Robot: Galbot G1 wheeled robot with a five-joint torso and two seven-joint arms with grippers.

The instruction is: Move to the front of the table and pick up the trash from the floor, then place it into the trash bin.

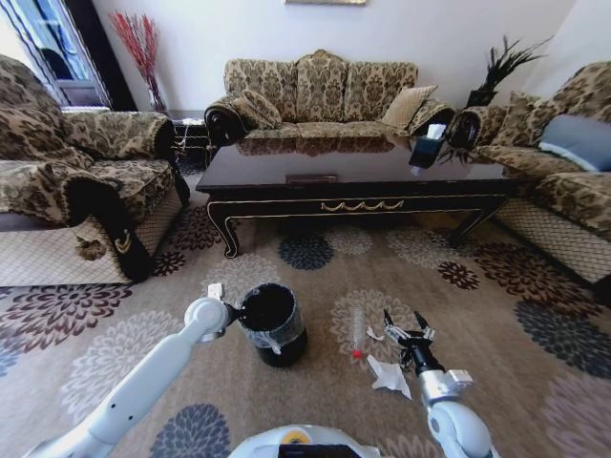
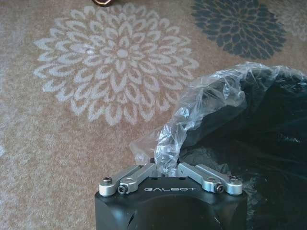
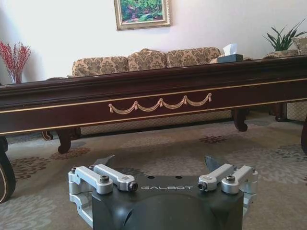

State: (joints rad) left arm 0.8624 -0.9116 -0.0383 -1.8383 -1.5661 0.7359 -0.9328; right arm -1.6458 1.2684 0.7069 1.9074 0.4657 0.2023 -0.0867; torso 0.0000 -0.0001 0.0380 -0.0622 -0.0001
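Right gripper (image 1: 405, 330) jaws spread wide, empty (low over floor (image 1: 496, 315)); trash (image 1: 387, 374) just beside it, not gripped. Left gripper (image 2: 166, 162) clamped on trash bin (image 1: 272, 324) liner.

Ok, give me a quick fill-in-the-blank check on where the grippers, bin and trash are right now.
1. The left gripper is shut on the bin's plastic ____.
2. The right gripper hangs with its fingers ____ near the trash.
3. The bottle lies on the floor between the trash bin and the ____ gripper.
4. The tissue box stands on the ____.

Missing words: liner; open; right; table
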